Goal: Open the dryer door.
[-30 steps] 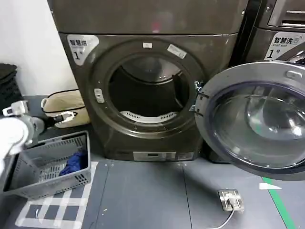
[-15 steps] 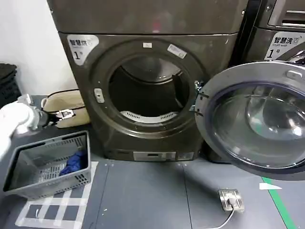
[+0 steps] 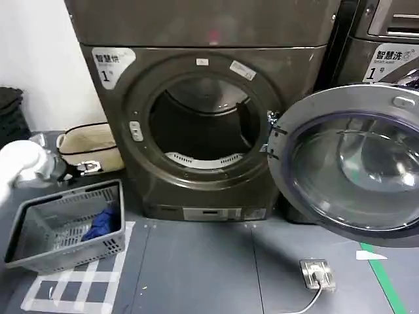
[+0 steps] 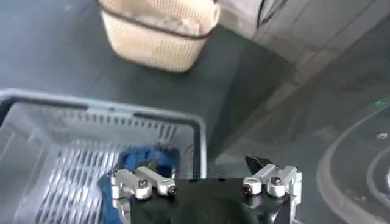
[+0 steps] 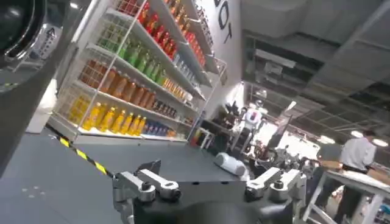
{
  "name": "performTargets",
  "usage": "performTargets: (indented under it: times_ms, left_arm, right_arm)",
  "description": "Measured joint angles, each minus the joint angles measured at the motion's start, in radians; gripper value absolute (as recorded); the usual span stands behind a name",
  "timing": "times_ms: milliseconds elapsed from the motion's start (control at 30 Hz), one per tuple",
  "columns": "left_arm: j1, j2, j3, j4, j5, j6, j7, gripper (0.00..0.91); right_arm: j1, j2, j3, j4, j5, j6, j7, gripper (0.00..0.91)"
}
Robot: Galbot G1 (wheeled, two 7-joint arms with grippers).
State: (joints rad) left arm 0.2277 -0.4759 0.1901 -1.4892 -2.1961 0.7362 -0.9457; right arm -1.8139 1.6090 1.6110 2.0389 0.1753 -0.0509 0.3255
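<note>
Head view: I see the dryer (image 3: 203, 124) straight ahead w/ its drum mouth exposed. The dryer door (image 3: 347, 163) is swung fully open to the right, hinged at the right of the opening, glass facing me. My left arm sits far left, near the beige bag (image 3: 88, 145), above the grey basket (image 3: 65, 226) on the floor, which holds a blue cloth (image 3: 103, 222).

Left wrist view: left gripper (image 4: 204, 182) is released, fingers spread, nothing between them. It hangs over the basket rim, blue cloth below, bag beyond.

Right wrist view: right gripper (image 5: 207, 185) is also spread, holding nothing, pointed out at store shelves (image 5: 140, 67) w/ bottles.
</note>
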Motion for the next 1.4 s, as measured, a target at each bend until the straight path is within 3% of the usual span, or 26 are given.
performTargets:
  times_ms: [333,633,1400]
  left_arm:
    - [0.096,0.050,-0.110,0.018,-0.138,0.000,-0.065,0.907]
    - [0.190,0.086,-0.225,0.023,-0.192,0.000,-0.098,0.907]
    - [0.204,0.084,-0.262,0.077,-0.230,0.000,-0.131,0.907]
  right_arm:
    - [-0.008,0.000,-0.006,0.002,0.006,0.001,-0.003,0.907]
    - [-0.017,0.000,-0.008,0.006,0.063,0.014,-0.028,0.907]
    - [-0.018,0.000,0.022,-0.003,0.125,0.036,-0.036,0.907]
